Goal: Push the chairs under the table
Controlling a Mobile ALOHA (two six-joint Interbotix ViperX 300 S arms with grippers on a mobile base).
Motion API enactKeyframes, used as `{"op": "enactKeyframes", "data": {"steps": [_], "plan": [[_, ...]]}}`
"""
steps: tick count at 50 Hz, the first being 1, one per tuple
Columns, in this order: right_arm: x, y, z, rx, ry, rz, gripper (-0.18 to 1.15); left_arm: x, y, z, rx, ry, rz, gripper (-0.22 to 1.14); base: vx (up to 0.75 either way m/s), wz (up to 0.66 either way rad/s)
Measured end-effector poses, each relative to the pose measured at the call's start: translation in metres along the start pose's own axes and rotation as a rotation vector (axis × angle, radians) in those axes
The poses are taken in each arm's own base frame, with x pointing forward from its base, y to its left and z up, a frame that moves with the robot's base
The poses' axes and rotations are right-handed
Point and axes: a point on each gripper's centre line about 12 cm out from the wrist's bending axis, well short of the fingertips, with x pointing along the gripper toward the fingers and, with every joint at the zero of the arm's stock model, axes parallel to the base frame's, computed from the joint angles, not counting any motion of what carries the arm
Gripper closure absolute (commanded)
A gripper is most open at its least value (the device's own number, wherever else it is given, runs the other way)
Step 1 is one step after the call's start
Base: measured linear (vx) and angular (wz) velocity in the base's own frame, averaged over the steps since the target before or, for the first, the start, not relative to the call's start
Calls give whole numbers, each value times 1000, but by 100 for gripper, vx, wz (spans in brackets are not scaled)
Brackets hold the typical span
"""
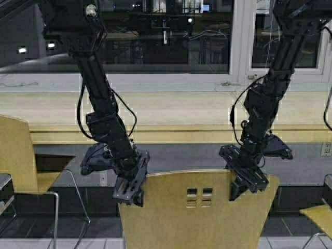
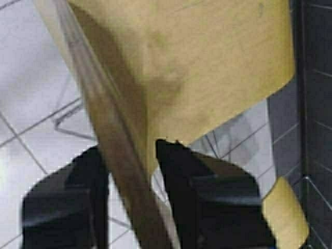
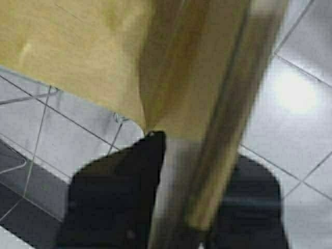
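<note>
- High view: the left gripper (image 1: 129, 189) sits on the left top corner of the backrest of the middle chair (image 1: 194, 212), and the right gripper (image 1: 248, 184) sits on the right top corner. Each has one finger before the plywood and one behind, so the edge of the backrest is between the fingers on both sides. I judge that this two-corner hold is there to keep the chair straight while it is pushed.
- High view: the tabletop (image 1: 171, 134) runs across beyond the fingers, with its thick pale front edge facing the robot. The chair seat is not seen, so how far it is under cannot be told; the backrest is not yet at the edge.
- High view: a second chair (image 1: 21, 155) stands far to the left of the left fingers, turned sideways. A corner of a third seat (image 1: 317, 215) shows to the right of the right fingers.
- Left wrist view: the two dark fingers (image 2: 207, 197) are narrowly open, and the thin edge of the backrest passes between them. They seem to clamp it or nearly so.
- Right wrist view: the fingers (image 3: 119, 202) here also stand on both sides of the plywood edge, close against it. Beyond them are the white floor tiles (image 3: 301, 93) and thin chrome legs.
</note>
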Motion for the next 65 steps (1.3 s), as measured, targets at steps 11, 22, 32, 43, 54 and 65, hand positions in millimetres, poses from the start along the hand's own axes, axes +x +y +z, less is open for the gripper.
{"op": "enactKeyframes", "data": {"steps": [11,22,32,43,54,65], "plan": [[-2,-1,-1,3,14,-7,86,0,0,3,-15,-6,2,49,9,3],[-5,-10,-4,7,29,-31,86,-2,-2,6,-21,-9,1,49,17,8],[-12,-32,-16,6,62,-91,86,-16,10,9,-11,-12,41,49,22,0],[-14,-31,-26,-17,70,-95,86,-23,19,15,-18,-20,70,49,23,-8],[-15,-32,-29,-22,76,-100,86,-26,24,14,-12,-17,85,49,22,-1],[-14,-32,-30,-24,76,-98,86,-27,26,16,-16,-19,89,49,26,3]]}}
